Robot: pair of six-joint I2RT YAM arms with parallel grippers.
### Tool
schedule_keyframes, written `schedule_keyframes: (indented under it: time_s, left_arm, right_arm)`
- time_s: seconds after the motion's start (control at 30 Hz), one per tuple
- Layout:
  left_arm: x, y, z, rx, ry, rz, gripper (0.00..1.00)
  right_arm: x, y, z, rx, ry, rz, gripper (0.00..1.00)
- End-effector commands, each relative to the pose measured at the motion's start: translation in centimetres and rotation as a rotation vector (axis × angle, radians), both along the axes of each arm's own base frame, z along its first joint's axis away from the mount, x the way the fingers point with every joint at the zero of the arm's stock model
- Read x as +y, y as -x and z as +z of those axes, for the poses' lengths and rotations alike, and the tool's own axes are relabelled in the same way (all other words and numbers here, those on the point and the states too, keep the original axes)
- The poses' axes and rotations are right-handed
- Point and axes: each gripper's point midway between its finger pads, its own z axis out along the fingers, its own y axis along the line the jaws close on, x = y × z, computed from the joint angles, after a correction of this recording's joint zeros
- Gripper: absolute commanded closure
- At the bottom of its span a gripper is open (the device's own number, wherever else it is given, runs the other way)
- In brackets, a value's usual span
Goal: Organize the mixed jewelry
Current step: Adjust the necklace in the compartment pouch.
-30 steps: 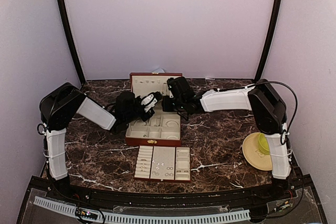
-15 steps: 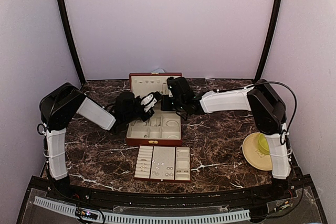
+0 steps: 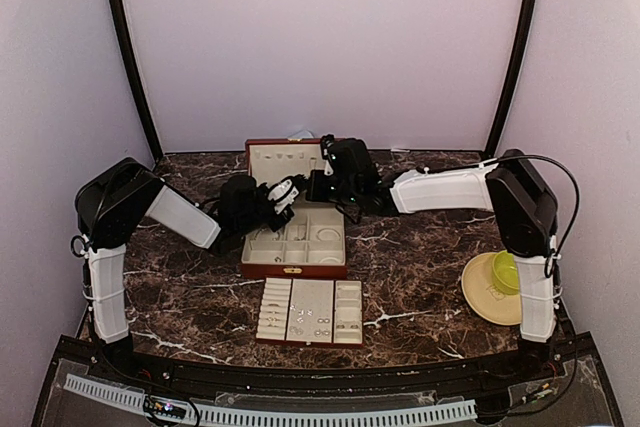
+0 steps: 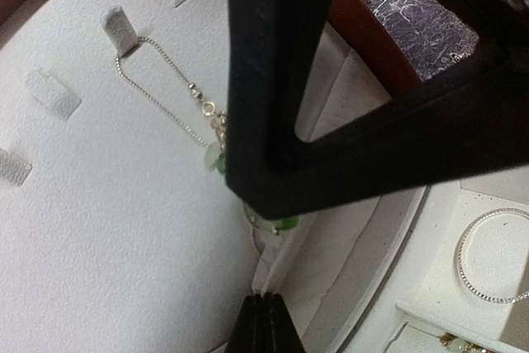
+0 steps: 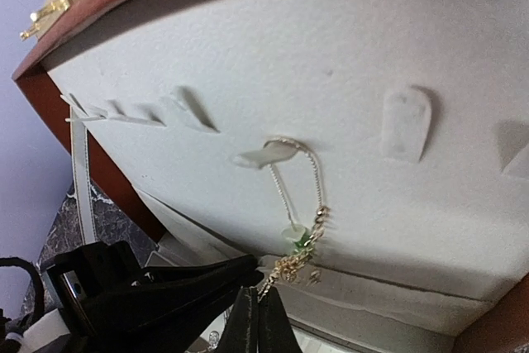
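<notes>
Right wrist view: my right gripper [image 5: 254, 313], at bottom centre, is sitting fully pinched together with the lower end of a chain between the fingers; a second ago it was partly open. The fine chain [image 5: 291, 192] with its green bead is hanging from a cream tab [image 5: 263, 156] on the lid lining [image 5: 397, 55], mid-frame, its lower end running down into my fingertips.

Left wrist view: my left gripper [image 4: 256, 322], bottom centre, is closed on the edge of the lid's cloth pocket. The same chain is running from a tab at upper left down behind my right arm's dark frame [image 4: 273, 80]. A silvery ring [image 4: 494, 255] is lying in a box compartment at lower right.

Top view: my right arm has moved slightly to the right. Judging by this, the necklace is hung, and the small pieces in the cream tray [image 3: 309, 335] are waiting.
</notes>
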Motion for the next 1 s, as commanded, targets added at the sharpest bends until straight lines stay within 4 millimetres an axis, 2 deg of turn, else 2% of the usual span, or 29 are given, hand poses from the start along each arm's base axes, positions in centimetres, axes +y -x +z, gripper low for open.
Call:
schedule_keyframes:
  time_s: [0.0,0.6,0.87,0.97]
  left_arm:
    - [-0.2,1.2,-0.8,0.019,-0.03,-0.03,1.0]
    - [-0.5,2.4,-0.1,-0.02,-0.013,-0.054,1.0]
    - [-0.7,2.6,0.0,-0.024,-0.013,-0.058,1.0]
    - [-0.7,2.6,-0.1,-0.022,-0.014,-0.055,1.0]
  right_arm:
    - [0.1,-1.0,4.0,-0.072,-0.075,-0.009,1.0]
    - [0.1,-2.2,0.7,-0.055,0.022,-0.038,1.0]
    - [0.1,-2.4,0.0,-0.049,0.044,-0.047,1.0]
    - [0.1,-2.4,0.0,-0.049,0.046,-0.048,0.92]
